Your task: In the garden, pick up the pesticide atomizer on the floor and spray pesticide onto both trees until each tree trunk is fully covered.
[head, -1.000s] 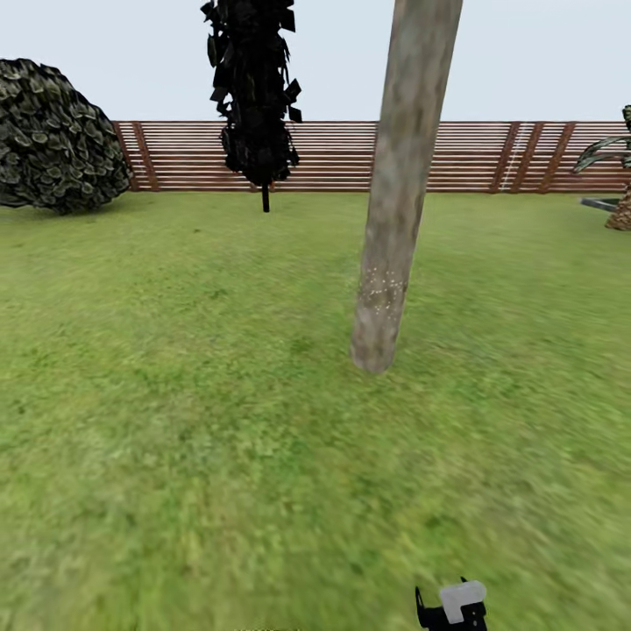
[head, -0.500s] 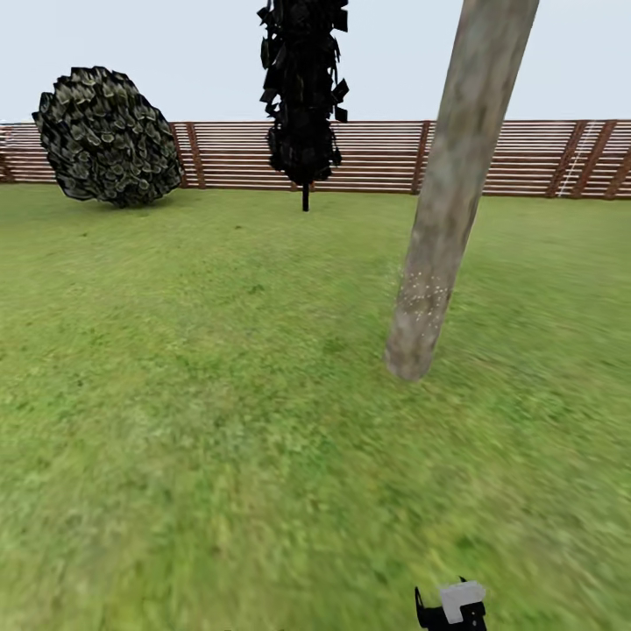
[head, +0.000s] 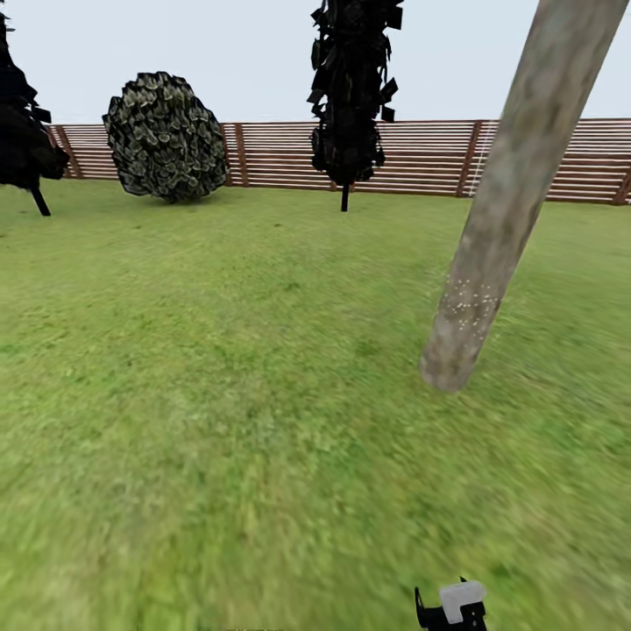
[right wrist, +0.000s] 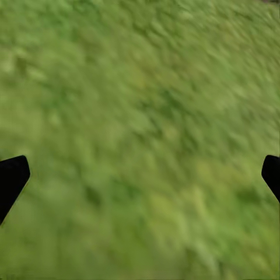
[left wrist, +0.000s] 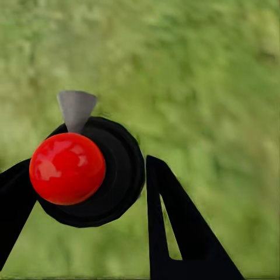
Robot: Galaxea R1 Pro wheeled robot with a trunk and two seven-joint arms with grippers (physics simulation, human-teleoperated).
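Since the earlier head pictures the camera has been turned leftward, so the tree trunk (head: 491,254) is now seen far right, leaning, with pale specks low on its bark (possibly spray), forward and right of the right hand at the bottom edge. In the left wrist view the atomizer (left wrist: 87,169) is clamped between the left hand (left wrist: 87,192) fingers. In the right wrist view the right hand (right wrist: 140,175) is spread wide, empty, over grass (right wrist: 140,105).
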